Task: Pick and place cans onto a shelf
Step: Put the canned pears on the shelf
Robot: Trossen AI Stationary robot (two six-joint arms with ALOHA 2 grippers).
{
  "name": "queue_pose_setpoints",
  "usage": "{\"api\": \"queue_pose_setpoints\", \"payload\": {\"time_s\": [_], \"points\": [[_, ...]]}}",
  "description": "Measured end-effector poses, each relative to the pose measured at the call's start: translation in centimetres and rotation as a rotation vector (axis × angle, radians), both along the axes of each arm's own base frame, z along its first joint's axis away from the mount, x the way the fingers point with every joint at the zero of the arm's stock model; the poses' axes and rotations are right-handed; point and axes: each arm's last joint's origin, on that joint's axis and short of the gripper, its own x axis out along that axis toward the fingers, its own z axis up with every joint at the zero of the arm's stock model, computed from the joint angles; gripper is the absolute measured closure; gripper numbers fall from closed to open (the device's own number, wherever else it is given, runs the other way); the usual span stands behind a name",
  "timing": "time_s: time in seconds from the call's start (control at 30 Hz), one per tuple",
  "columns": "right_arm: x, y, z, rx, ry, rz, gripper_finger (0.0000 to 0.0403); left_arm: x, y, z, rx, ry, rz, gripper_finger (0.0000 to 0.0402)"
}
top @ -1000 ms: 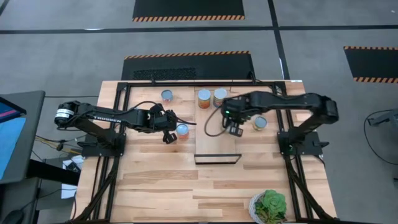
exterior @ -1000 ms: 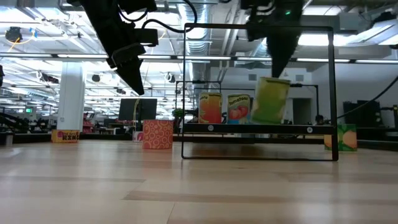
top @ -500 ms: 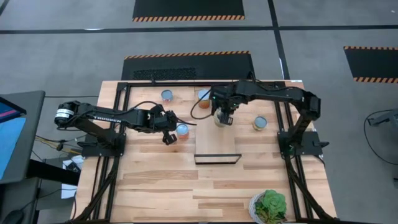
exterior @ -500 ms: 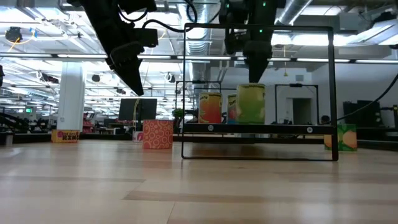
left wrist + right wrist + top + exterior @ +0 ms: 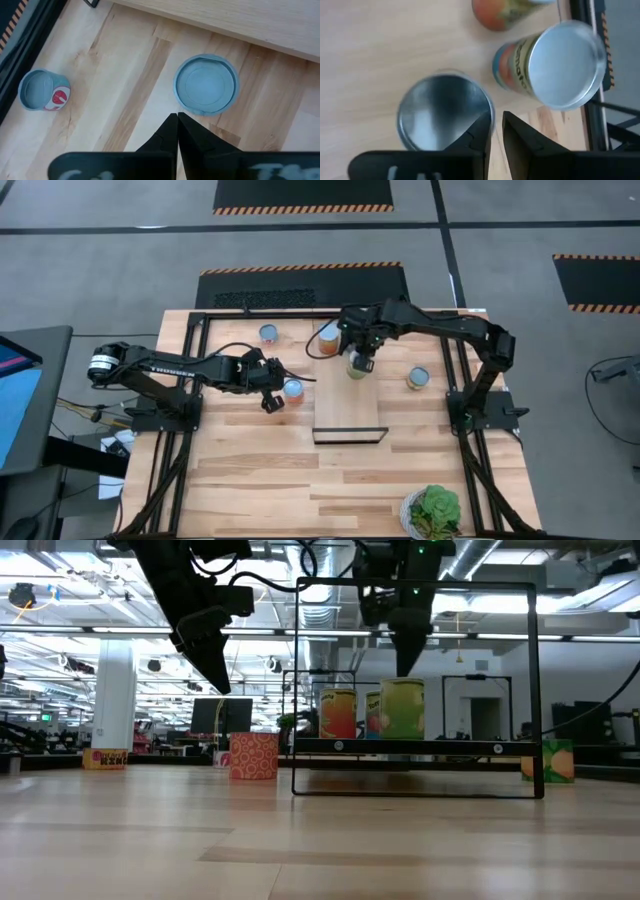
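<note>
The shelf (image 5: 349, 405) is a pale board with a black bracket at its near end. An orange can (image 5: 328, 336) and a tomato can (image 5: 555, 62) stand at its far end. My right gripper (image 5: 359, 362) is opening on a green can (image 5: 403, 708) that stands on the shelf beside them. My left gripper (image 5: 270, 396) is shut and empty. It hovers high over the table just left of a red-sided can (image 5: 293, 389), whose top shows in the left wrist view (image 5: 205, 85). Other cans stand on the table at the far left (image 5: 268, 333) and at the right (image 5: 418, 377). My right gripper is letting go of the green can's top rim (image 5: 489, 111), on the rim's side toward the tomato can. The fingers (image 5: 405, 660) point straight down from above. The can stands upright with its bottom on the shelf.
A black frame (image 5: 535, 690) rises around the shelf. A leafy plant (image 5: 433, 512) sits at the table's near right corner. Bare plank table lies in front of the shelf's bracket end.
My right gripper has carried the green can from the shelf's right side toward the table's far left. The can hung tilted and clear of the shelf. It now stands upright on the shelf next to the tomato can.
</note>
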Motion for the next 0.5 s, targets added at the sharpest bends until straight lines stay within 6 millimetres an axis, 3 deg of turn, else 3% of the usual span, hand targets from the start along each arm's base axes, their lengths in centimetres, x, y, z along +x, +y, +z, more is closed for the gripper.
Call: {"api": "queue_pose_setpoints", "payload": {"time_s": [0.17, 0.3, 0.5], "points": [[0.5, 0.4, 2.1, -0.020, -0.054, 0.017, 0.0331, 0.0, 0.0, 0.0, -0.003, -0.002, 0.006, 0.0401], [-0.3, 2.3, 3.9, 0.022, 0.018, 0.006, 0.0330, -0.2, 0.0, -0.1, -0.019, 0.013, 0.010, 0.0401], [-0.4, 6.0, 2.3, 0.061, 0.144, 0.063, 0.0333, -0.3, -0.1, -0.2, -0.019, 0.027, 0.012, 0.0401]]}}
